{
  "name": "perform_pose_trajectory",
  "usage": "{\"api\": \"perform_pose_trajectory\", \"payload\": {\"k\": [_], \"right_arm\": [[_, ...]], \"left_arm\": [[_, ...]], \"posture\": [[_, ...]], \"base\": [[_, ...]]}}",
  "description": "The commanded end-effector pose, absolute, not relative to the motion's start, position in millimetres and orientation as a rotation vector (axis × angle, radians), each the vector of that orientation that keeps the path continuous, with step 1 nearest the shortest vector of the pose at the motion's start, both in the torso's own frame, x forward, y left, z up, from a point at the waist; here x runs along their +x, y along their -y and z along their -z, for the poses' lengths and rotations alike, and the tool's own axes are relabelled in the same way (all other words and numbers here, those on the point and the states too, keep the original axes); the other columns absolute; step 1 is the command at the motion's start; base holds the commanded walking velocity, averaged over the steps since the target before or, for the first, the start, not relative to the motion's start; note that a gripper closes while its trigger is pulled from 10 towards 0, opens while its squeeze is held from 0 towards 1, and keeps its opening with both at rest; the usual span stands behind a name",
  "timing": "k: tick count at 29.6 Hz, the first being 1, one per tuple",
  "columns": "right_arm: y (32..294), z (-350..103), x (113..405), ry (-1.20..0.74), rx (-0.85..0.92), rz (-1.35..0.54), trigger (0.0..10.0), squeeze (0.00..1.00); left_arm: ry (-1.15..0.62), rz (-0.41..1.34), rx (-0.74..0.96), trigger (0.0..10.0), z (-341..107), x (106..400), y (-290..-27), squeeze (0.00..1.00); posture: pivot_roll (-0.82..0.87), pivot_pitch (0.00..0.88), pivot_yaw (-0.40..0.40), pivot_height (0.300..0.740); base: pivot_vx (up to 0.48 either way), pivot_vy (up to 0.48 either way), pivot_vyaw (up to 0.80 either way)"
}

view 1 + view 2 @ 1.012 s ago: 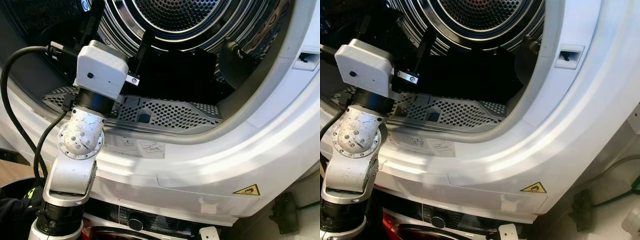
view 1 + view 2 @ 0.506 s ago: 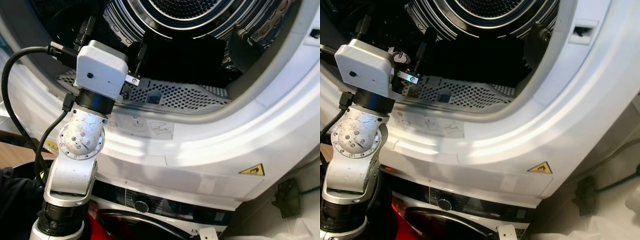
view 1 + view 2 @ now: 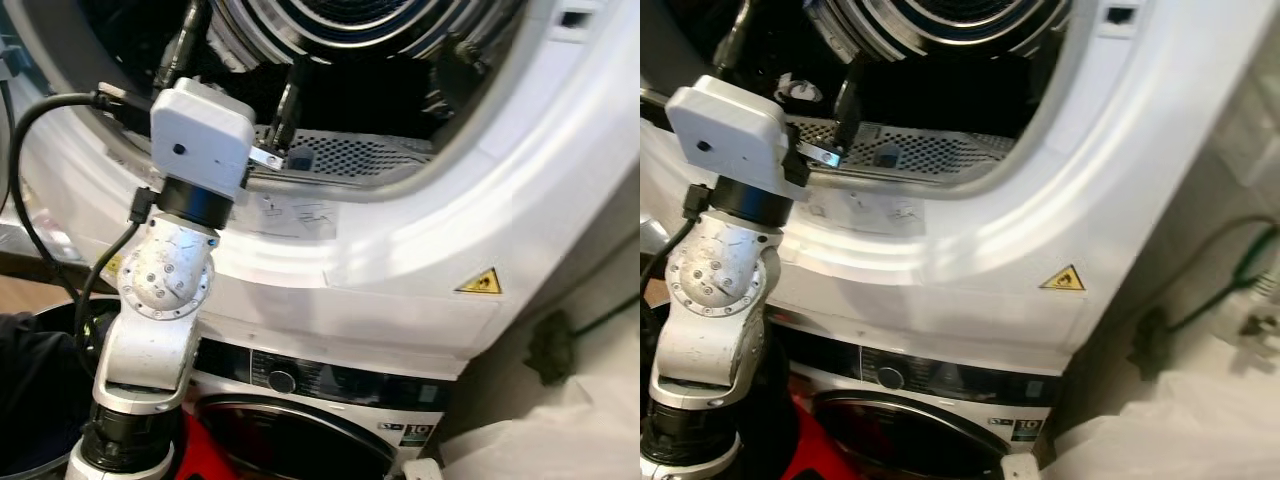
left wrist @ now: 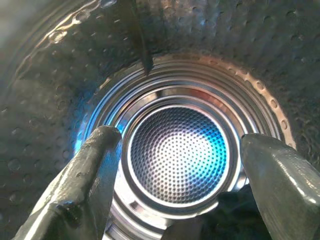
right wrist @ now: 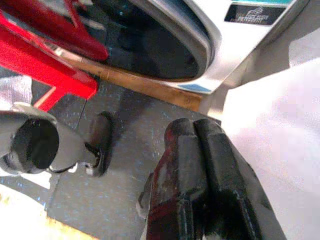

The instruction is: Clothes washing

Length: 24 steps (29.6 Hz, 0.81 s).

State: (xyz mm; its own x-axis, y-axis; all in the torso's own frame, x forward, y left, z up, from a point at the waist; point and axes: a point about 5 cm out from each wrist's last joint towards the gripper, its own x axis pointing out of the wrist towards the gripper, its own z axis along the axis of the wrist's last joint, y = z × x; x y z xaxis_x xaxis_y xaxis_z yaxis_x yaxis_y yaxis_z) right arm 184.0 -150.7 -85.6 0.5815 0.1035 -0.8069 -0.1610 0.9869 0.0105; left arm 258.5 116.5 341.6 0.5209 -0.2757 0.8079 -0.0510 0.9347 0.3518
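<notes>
1. You are looking into the upper machine's drum (image 4: 175, 150), its perforated back wall glowing blue-white; it is sitting above the lower washer (image 3: 300, 420).
2. Your left gripper (image 4: 175, 175) is reaching through the open door ring (image 3: 420, 180) into that drum, fingers (image 4: 95, 170) spread wide with nothing between them.
3. Your right gripper (image 5: 200, 185) is hanging low by the floor (image 5: 125, 165), fingers pressed together, near the lower washer's door and a red object (image 5: 45, 60).
4. A yellow warning sticker (image 3: 478, 282) is showing on the white front panel.

The left pincer (image 3: 235, 70) has drawn back a little in the drum (image 4: 175, 150).
</notes>
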Motion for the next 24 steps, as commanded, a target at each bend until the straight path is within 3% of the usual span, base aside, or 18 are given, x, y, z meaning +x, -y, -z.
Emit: {"api": "perform_pose_trajectory", "payload": {"k": [1,9,24], "right_arm": [[141.1,85.9,183.8,-0.940,-0.049,-0.172,10.0,0.00],[141.8,86.0,183.6,-0.941,-0.049,-0.171,10.0,0.00],[141.6,84.7,186.7,-0.940,-0.055,-0.177,10.0,0.00]], "left_arm": [[1.043,0.128,0.363,10.0,-347.2,255.1,-119.4,0.00],[1.042,0.134,0.353,10.0,-347.1,255.7,-118.5,0.00],[0.982,0.146,0.351,10.0,-338.7,261.2,-119.7,0.00]], "posture": [[0.17,0.000,0.007,0.740],[0.17,0.000,0.006,0.740],[0.17,0.000,0.006,0.740]], "base": [[-0.341,0.000,0.00],[-0.345,0.000,0.00],[0.000,0.000,0.00]]}}
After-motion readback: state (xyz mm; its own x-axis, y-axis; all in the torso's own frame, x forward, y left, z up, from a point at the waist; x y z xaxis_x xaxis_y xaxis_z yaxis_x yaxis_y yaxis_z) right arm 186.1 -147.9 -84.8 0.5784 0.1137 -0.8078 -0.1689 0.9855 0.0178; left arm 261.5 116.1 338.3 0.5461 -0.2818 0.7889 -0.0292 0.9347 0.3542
